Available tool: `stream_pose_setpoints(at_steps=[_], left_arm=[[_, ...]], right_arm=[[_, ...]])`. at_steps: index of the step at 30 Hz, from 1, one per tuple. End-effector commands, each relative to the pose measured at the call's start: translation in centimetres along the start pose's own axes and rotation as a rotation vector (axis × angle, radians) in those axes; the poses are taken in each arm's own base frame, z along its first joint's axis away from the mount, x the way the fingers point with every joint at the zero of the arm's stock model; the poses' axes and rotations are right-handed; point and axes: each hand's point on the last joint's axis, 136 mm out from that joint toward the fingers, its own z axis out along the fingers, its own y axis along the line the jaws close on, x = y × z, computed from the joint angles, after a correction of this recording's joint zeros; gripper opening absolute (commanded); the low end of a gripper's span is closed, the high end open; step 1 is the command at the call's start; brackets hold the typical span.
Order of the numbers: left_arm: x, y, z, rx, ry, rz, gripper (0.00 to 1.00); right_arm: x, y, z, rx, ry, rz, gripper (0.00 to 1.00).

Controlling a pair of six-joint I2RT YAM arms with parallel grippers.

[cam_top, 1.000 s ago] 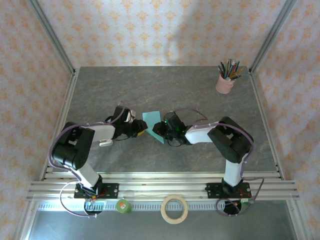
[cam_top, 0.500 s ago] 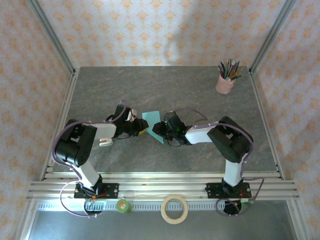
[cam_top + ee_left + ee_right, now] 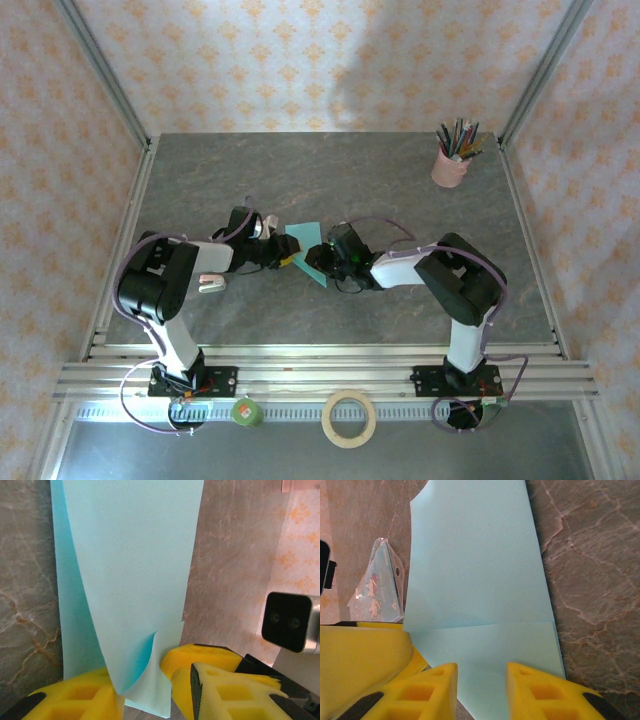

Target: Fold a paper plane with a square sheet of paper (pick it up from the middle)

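Note:
The square sheet of paper is light turquoise, creased, and lies mid-table between both arms. In the left wrist view the paper has a folded-over layer curling up near my yellow fingers. My left gripper is open, with the sheet's near corner in the gap between its fingers. Seen from above, the left gripper is at the sheet's left edge. My right gripper is open too, its fingers straddling the flat sheet and its cross crease. From above, the right gripper is at the sheet's right corner.
A small pale blue picture card lies left of the sheet, beside the left arm. A pink pencil cup stands at the far right. A tape roll and a green object rest on the front rail.
The left arm has shifted slightly, its wrist edging right and back while staying at the sheet's edge. The right arm and the sheet have hardly moved.

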Motion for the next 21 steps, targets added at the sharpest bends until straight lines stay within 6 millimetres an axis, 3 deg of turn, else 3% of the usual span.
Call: stream_pose_setpoints(at_steps=[1, 9, 21], left_arm=[[-0.4, -0.8, 0.1, 0.031, 0.024, 0.078, 0.39], [-0.3, 0.6, 0.5, -0.03, 0.034, 0.074, 0.37], [-0.7, 0.9, 0.4, -0.053, 0.019, 0.064, 0.22]], right_arm=[[1.0, -3.2, 0.1, 0.094, 0.028, 0.005, 0.28], [0.9, -2.9, 0.0, 0.089, 0.023, -0.005, 0.2], [0.5, -1.9, -0.3, 0.052, 0.012, -0.033, 0.2]])
